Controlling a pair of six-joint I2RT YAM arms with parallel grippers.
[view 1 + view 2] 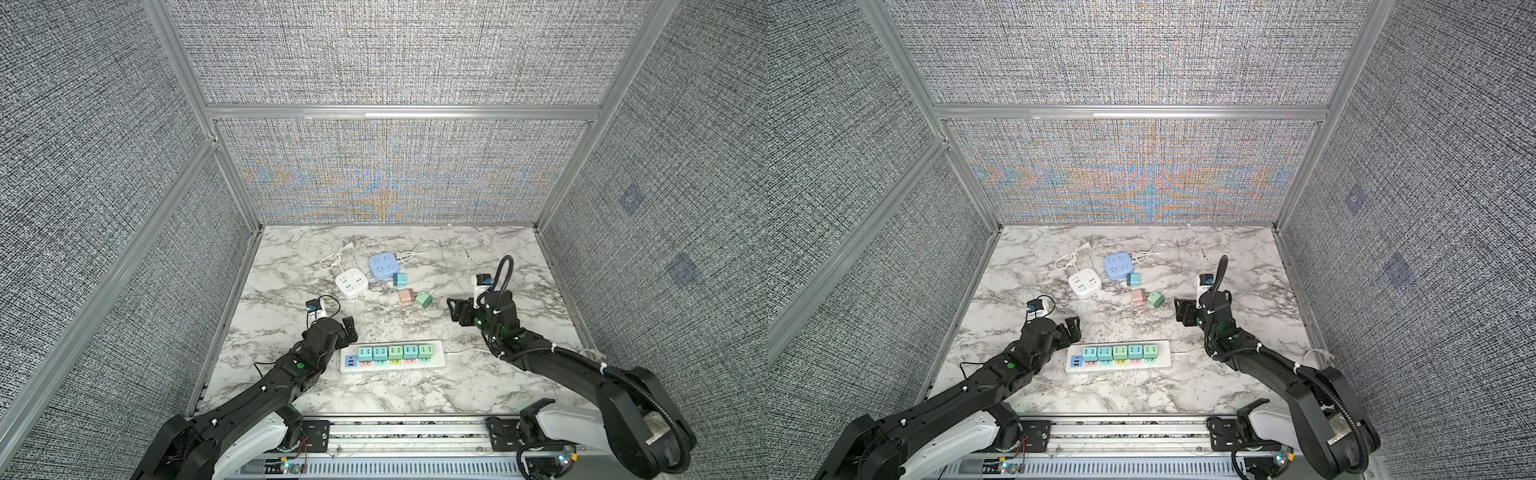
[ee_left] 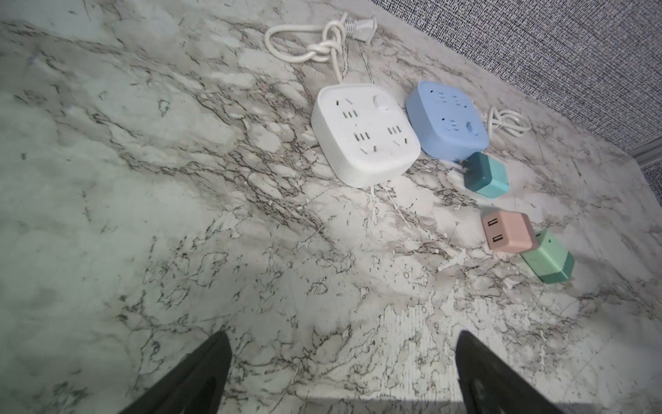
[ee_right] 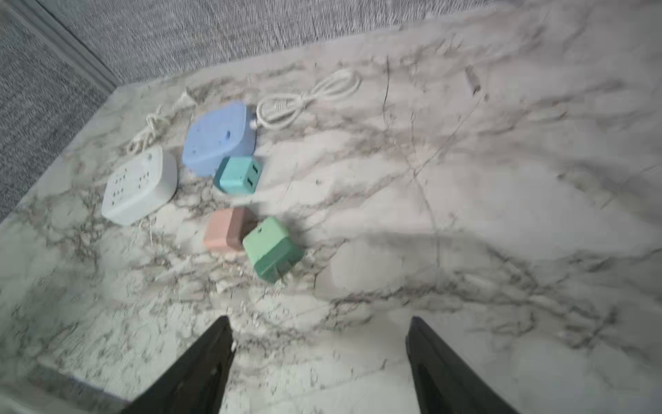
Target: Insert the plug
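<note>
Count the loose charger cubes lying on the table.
3, none apparently hidden: teal cube beside the blue socket box, pink cube nearer the power strip, green cube beside it.

— Any lettering you can read from there?
— None. I see a small white tag [image 1: 477, 286] on the camera mount just behind my right claw [image 1: 454, 310], but its print is too small to make out.
— And the white square plastic socket cube [image 2: 365, 134]?
— Ahead of my left claw [image 2: 342, 335]; no writing I can read on it.
</note>
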